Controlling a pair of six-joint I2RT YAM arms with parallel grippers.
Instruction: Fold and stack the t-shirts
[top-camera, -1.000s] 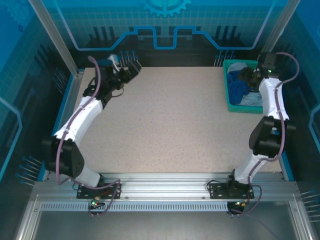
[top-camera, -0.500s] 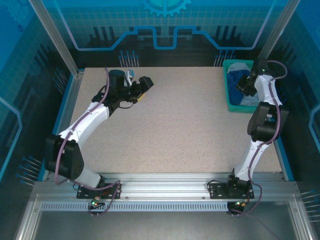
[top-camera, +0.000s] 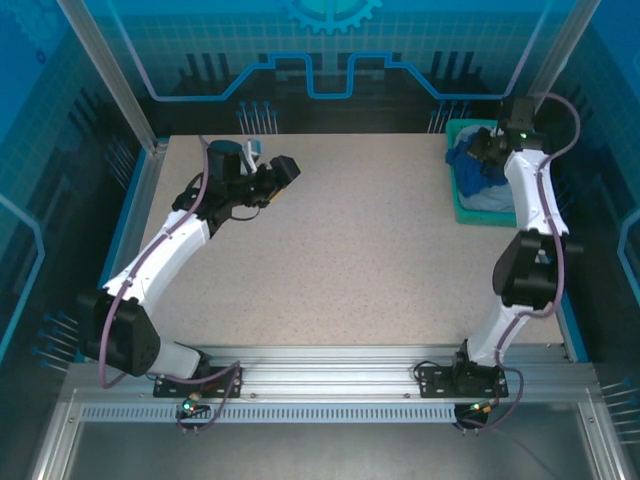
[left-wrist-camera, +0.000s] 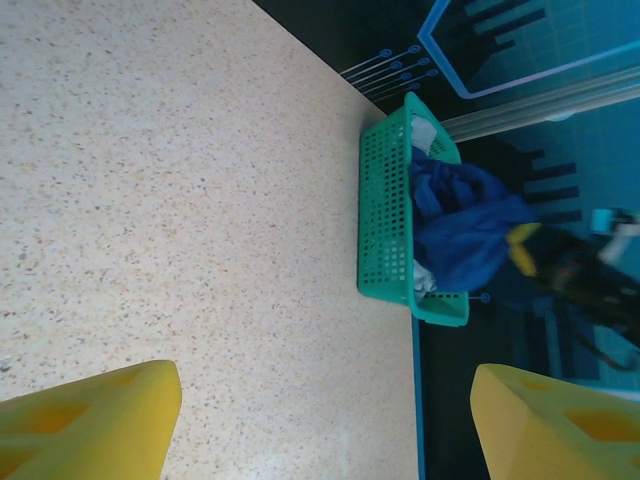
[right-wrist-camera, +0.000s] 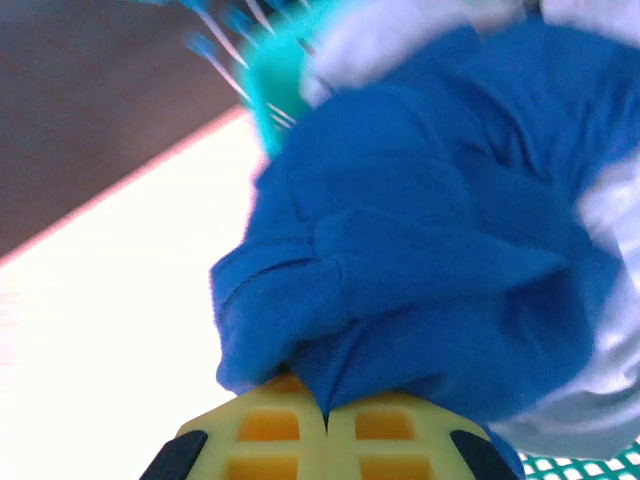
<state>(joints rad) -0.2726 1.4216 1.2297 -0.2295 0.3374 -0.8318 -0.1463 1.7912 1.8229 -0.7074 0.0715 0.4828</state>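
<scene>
Right fingers (right-wrist-camera: 327, 425) are clenched tight, tips meeting w/ no gap, & pinch a fold of the blue t-shirt (right-wrist-camera: 420, 230), which bunches in a crumpled lump right over the tips. Seen from above, the right arm reaches to the far right corner of the worktop (top-camera: 360, 250), its wrist hanging over the teal mesh basket (top-camera: 455, 200) that sits there at the worktop's edge. The blue t-shirt is in the basket, heaped toward the far & left part and rising above the rim. The grey t-shirt (top-camera: 497, 198) lies beside & partly under it, filling the near part of the basket; pale cloth also shows round the edges of the blue one in the right wrist view. Left fingers (top-camera: 284, 169) are released, spread wide & empty. They hover over bare worktop in the far left area, well apart from the basket, pointing across toward it. In the left wrist view the basket stands at the far side of the speckled surface, blue cloth spilling over its top, w/ the dark right arm just beside it.
</scene>
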